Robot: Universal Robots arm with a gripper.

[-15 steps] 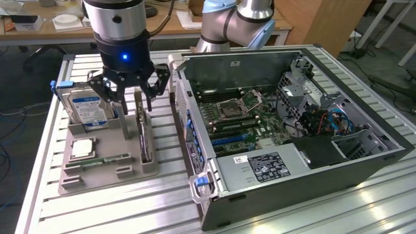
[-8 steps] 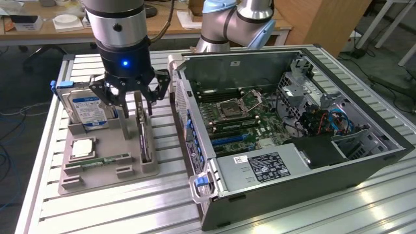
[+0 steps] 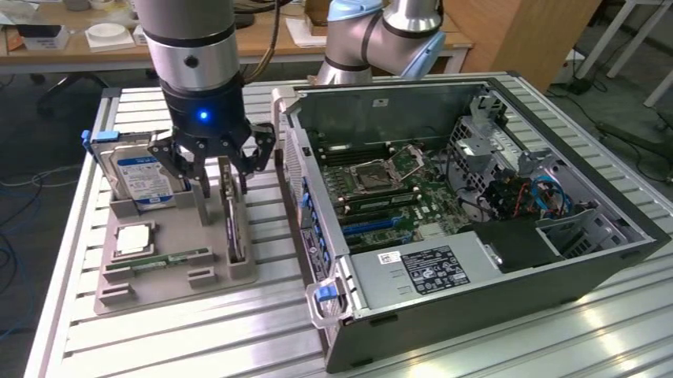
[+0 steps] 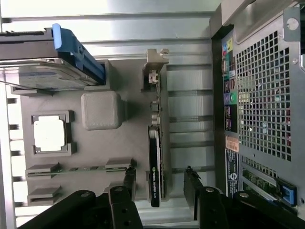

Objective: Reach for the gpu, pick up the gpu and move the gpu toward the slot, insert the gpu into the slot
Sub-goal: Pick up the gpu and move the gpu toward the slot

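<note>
Exterior view: the gripper (image 3: 221,189), fingers spread, hovers over the gpu (image 3: 236,232), which stands on edge in the grey holder (image 3: 158,287). This looks like the reaching step.

Wrist view: the fingers (image 4: 129,177) straddle the gpu (image 4: 155,164) without touching it. A clean grasp would likely need them square to the card.

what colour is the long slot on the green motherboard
Blue; the slot shows best in the exterior view.

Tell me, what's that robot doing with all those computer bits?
The robot arm's hand is open, its fingers either side of the gpu, which stands on edge in a grey holder. It has not gripped the card. The blue slot is over in the open computer case, on the green board.
</note>
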